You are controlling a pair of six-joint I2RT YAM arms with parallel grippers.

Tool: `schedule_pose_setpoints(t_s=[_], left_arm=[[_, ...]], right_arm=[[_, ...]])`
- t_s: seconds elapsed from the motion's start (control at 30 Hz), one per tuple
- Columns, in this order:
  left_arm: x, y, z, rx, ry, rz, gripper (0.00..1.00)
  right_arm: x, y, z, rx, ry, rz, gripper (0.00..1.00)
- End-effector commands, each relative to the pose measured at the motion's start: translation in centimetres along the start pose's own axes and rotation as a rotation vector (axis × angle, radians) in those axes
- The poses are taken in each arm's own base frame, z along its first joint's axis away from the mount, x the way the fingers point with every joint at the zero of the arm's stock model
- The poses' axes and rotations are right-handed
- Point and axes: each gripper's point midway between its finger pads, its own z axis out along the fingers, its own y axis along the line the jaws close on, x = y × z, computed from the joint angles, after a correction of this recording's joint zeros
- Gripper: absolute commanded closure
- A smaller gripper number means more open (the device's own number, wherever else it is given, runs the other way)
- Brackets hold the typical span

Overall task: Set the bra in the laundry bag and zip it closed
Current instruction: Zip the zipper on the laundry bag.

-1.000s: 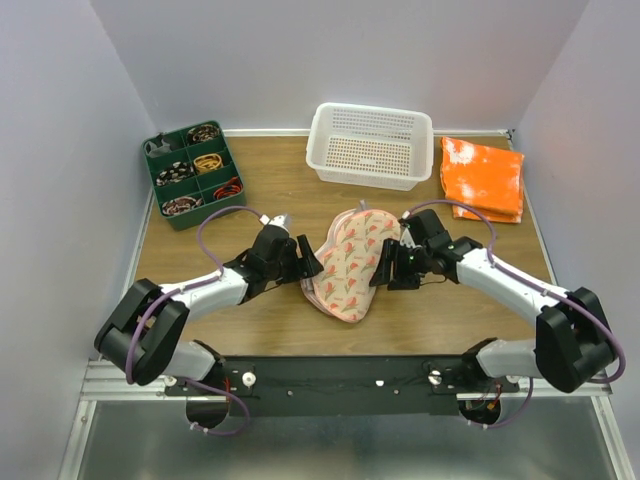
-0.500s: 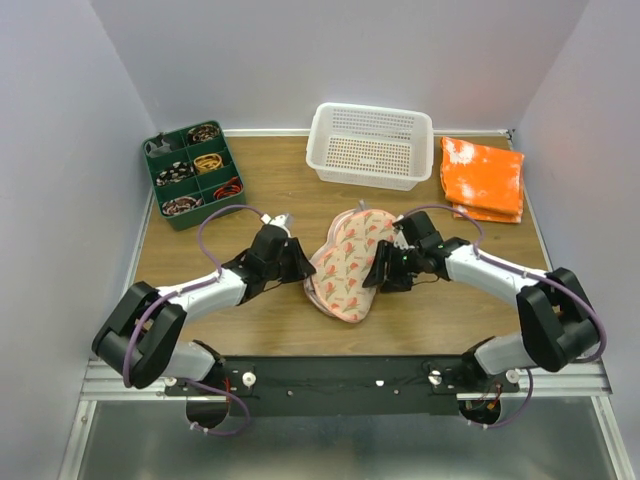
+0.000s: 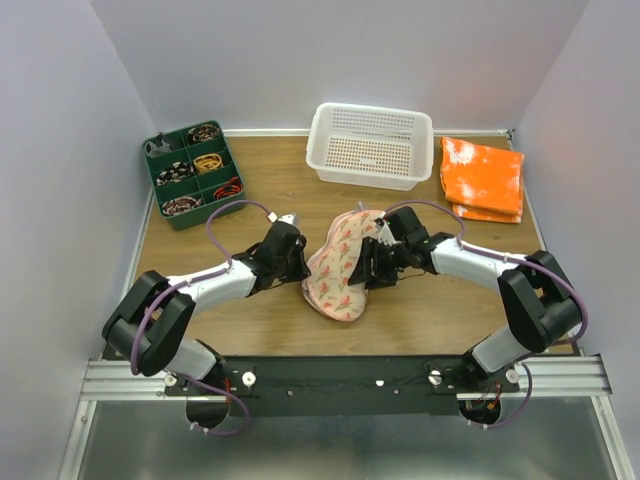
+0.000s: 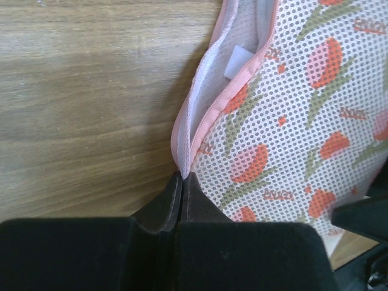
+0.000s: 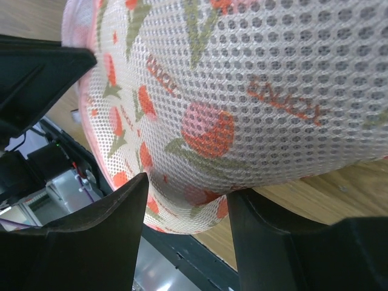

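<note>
A white perforated basket (image 3: 371,145) stands behind the laundry bag (image 3: 340,266), an orange cloth (image 3: 483,177) to its right, a green compartment tray (image 3: 193,174) of small items far left. The bag lies mid-table, long axis running near-left to far-right. The left gripper (image 4: 182,177) pinches its pink zipper rim (image 4: 209,113); the right gripper (image 5: 187,193) is spread around its mesh edge.

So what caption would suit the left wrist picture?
Left gripper pinching the pink rim of the fruit-print laundry bag on the wooden table.
</note>
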Motion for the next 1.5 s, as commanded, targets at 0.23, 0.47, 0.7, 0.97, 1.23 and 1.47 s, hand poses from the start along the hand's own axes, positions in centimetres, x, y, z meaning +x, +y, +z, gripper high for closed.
schedule_pose_setpoints(t_s=[0.23, 0.47, 0.7, 0.97, 1.23, 1.47], left_arm=[[-0.6, -1.1, -1.0, 0.012, -0.023, 0.013, 0.44], [-1.2, -2.0, -2.0, 0.057, -0.050, 0.018, 0.42], [-0.4, -1.5, -1.9, 0.043, -0.025, 0.017, 0.47], [0.0, -0.8, -1.3, 0.006, -0.003, 0.025, 0.86], [-0.4, 1.0, -1.2, -0.102, -0.017, 0.021, 1.00], [-0.8, 3.1, -0.7, -0.180, -0.006, 0.018, 1.00]], right_arm=[[-2.9, 4.1, 0.6, -0.089, -0.048, -0.077, 0.40], [-3.0, 3.8, 1.0, -0.071, -0.039, -0.065, 0.40], [-3.6, 4.0, 1.0, -0.055, -0.055, -0.056, 0.40], [-3.7, 3.8, 1.9, -0.003, -0.022, -0.053, 0.40], [-3.9, 1.6, 1.5, 0.135, -0.061, -0.052, 0.38], [-3.7, -1.4, -1.2, 0.287, -0.148, -0.058, 0.35]])
